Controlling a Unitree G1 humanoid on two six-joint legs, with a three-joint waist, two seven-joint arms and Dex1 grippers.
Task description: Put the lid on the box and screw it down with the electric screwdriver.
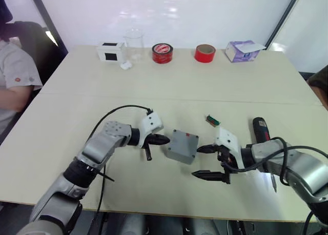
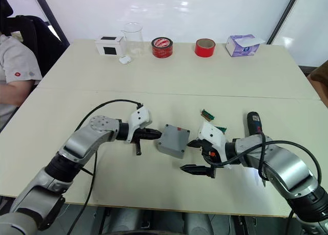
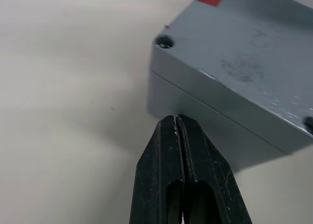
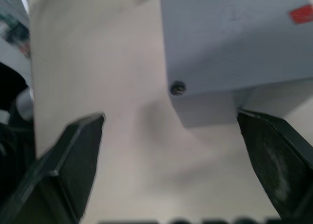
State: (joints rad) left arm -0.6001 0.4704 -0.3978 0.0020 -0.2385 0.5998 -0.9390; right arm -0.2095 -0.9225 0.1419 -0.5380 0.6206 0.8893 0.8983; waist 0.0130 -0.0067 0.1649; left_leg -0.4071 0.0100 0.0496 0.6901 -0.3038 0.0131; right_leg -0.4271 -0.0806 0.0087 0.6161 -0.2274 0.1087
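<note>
**Lid seated on box, both grippers beside it, neither holding**

Box [image 1: 180, 149] sits at centre of the left eye frame on the beige table [image 1: 154, 81], with the lid [image 1: 185, 140] already on top; its red spot is at the lid's upper right corner. Left wrist view shows the seam between lid and box body, plus a corner screw hole.

Left gripper [image 1: 163, 139] lies just left of the box, fingers pressed together, nothing between them. The tip points at the box's left corner; touching or just short of it, cannot tell.

Right gripper [image 1: 203, 162] is at lower right of the box, fingers spread wide and empty. Upper fingertip [image 1: 201, 150] is just beside the box's right side; lower fingertip [image 1: 197, 174] hangs below and apart from it. Right wrist view shows a box corner with a screw head between the two spread fingers.

Electric screwdriver [image 1: 261, 131] lies on the table at right of frame, beyond the right forearm, untouched. Small green component [image 1: 212, 120] lies above the right gripper.

Far edge of table, upper part of frame, left to right: white box with black patch [image 1: 109, 52], clear beaker [image 1: 134, 44], two red tape rolls [image 1: 162, 53] [image 1: 205, 53], purple tissue box [image 1: 242, 51]. Person's sleeve [image 1: 15, 73] at upper left edge
</note>
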